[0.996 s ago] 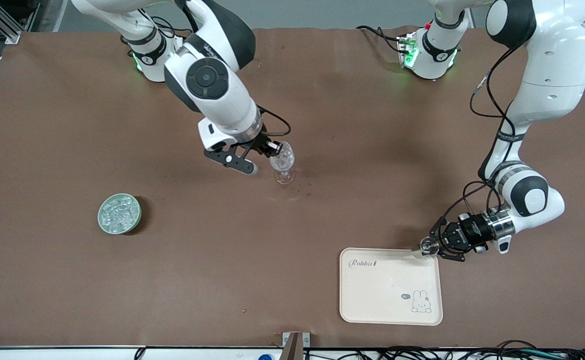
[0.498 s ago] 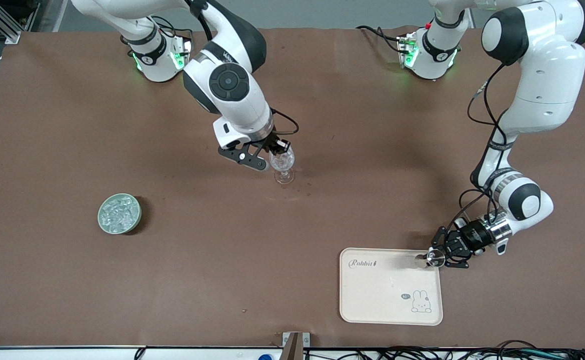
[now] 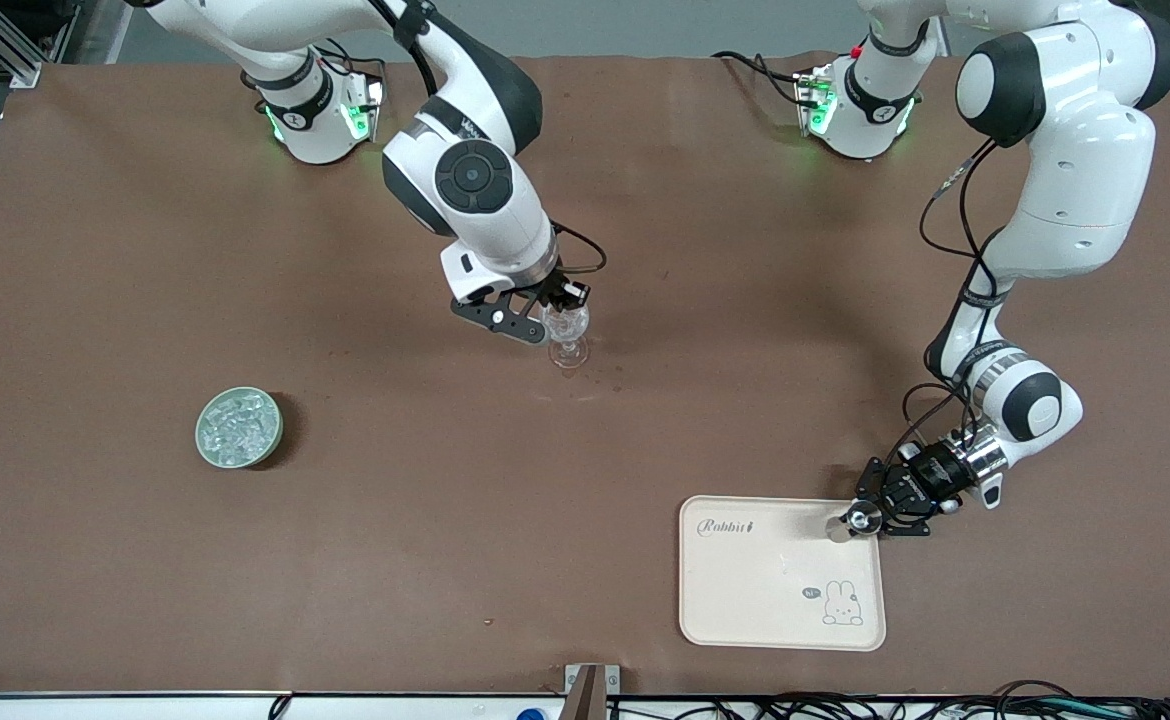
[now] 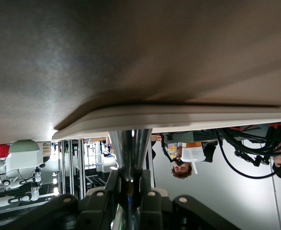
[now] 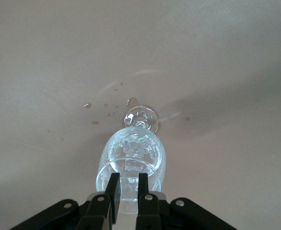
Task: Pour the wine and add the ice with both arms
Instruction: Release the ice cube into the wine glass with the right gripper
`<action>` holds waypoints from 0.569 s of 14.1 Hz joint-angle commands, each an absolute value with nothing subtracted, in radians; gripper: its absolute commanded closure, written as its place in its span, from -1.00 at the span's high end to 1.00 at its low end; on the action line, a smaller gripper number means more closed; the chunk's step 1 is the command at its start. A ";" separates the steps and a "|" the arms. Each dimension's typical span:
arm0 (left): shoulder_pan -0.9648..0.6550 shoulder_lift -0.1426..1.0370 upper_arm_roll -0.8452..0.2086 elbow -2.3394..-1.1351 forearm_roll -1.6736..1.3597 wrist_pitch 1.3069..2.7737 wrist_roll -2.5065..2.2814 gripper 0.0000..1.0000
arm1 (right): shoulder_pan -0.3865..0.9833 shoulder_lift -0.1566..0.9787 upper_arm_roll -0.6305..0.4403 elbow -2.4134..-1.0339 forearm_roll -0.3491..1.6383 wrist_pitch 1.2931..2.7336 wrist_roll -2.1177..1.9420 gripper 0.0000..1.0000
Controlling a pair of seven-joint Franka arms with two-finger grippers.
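A clear stemmed glass [image 3: 567,338] [image 5: 133,153] stands upright mid-table with ice chunks in its bowl. My right gripper [image 3: 567,298] [image 5: 128,176] hovers just over its mouth, fingers a narrow gap apart, pinching a small clear chunk of ice. More ice fills a pale green bowl [image 3: 238,428] toward the right arm's end. My left gripper [image 3: 865,517] [image 4: 129,176] is shut on a small shiny metal vessel [image 3: 851,520] [image 4: 129,146], held level at the cream tray's corner [image 3: 870,505]. No wine container is in view.
The cream rabbit tray [image 3: 745,590] [image 4: 178,117] lies near the front edge toward the left arm's end. Small wet spots [image 5: 130,101] mark the brown table beside the glass's foot. Cables run along the table's front edge.
My right gripper has come down closer over the glass's mouth. My left gripper has carried the metal vessel down and inward to the tray's corner. Both grips are unchanged.
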State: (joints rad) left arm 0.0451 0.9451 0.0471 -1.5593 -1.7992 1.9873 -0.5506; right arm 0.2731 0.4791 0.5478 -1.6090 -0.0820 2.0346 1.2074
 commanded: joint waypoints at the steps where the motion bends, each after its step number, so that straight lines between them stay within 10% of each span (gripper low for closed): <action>1: 0.029 0.951 0.057 -1.542 -1.833 2.005 -0.534 -0.75 | 0.272 0.497 0.557 -1.605 -0.103 2.043 1.232 -0.64; 2: 0.029 0.951 0.057 -1.542 -1.847 2.005 -0.534 -0.22 | 0.268 0.499 0.557 -1.603 -0.104 2.043 1.230 -0.38; 3: 0.037 0.948 0.057 -1.545 -1.871 2.005 -0.537 0.99 | 0.267 0.499 0.558 -1.601 -0.103 2.042 1.230 -0.16; 8: 0.045 0.917 0.075 -1.554 -1.827 2.000 -0.554 1.00 | 0.255 0.492 0.572 -1.563 -0.100 2.028 1.227 0.33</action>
State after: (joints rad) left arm 0.0471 0.9443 0.0567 -1.5497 -1.8462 1.9997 -0.5442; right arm 0.2725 0.4905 0.5476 -1.5960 -0.0833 2.0378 1.2085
